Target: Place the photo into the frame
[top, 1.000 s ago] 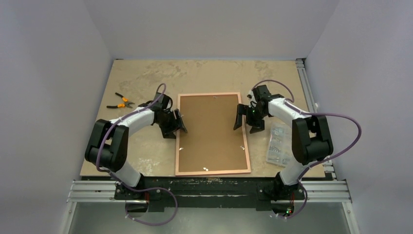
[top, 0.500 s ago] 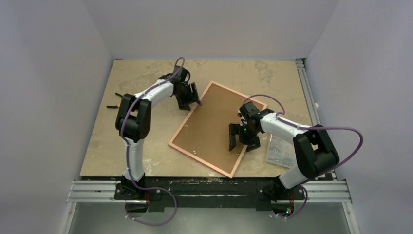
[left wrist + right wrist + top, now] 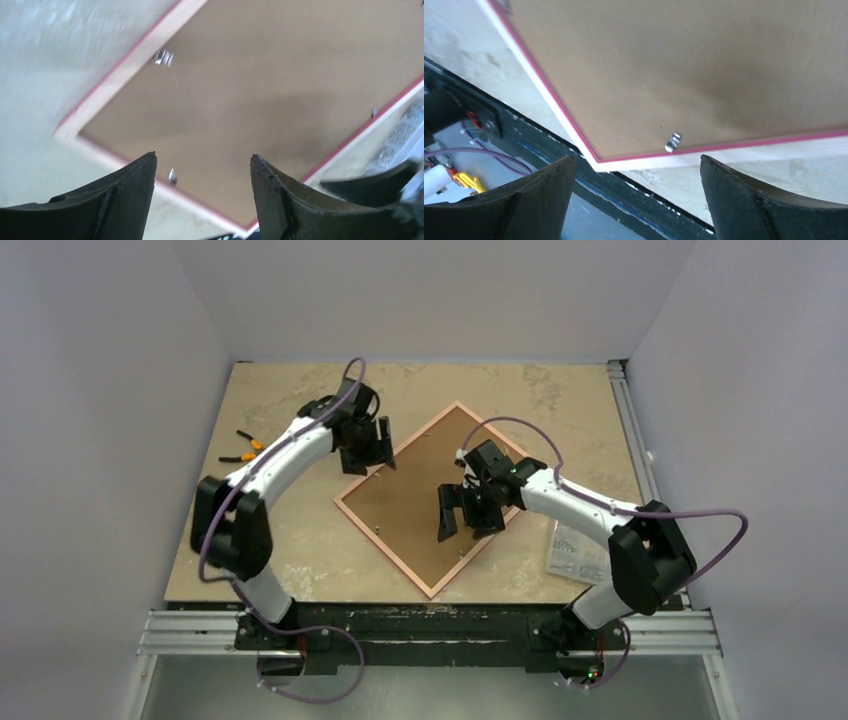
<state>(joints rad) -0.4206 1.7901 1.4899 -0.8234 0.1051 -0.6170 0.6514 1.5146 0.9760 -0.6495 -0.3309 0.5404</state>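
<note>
**Both jaws open over the frame, which lies back-up on the surface**

The left jaws stand partly open and hold nothing. In the left wrist view the two dark fingers (image 3: 125,200) are apart, with the brown backing board (image 3: 280,85) showing in the gap between them. From above, these jaws are at the upper-left edge of the frame (image 3: 385,552); whether they touch it cannot be told.

The right jaws are spread wide and are also empty. Their fingers (image 3: 534,200) straddle one corner of the frame (image 3: 724,157), with a small metal tab (image 3: 672,141) just inside the pink border. From above they hang over the right half of the backing board (image 3: 405,500).

The frame lies flat on the beige surface (image 3: 300,550) with its tan back upward. It is turned diamond-wise, one corner pointing toward the arm bases and the opposite corner away. The backing board sits inside its border.

Orange-handled pliers (image 3: 245,447) lie well to the left, partly hidden by the left arm. A clear box of small parts (image 3: 570,545) lies to the right, beside the right arm.
</note>
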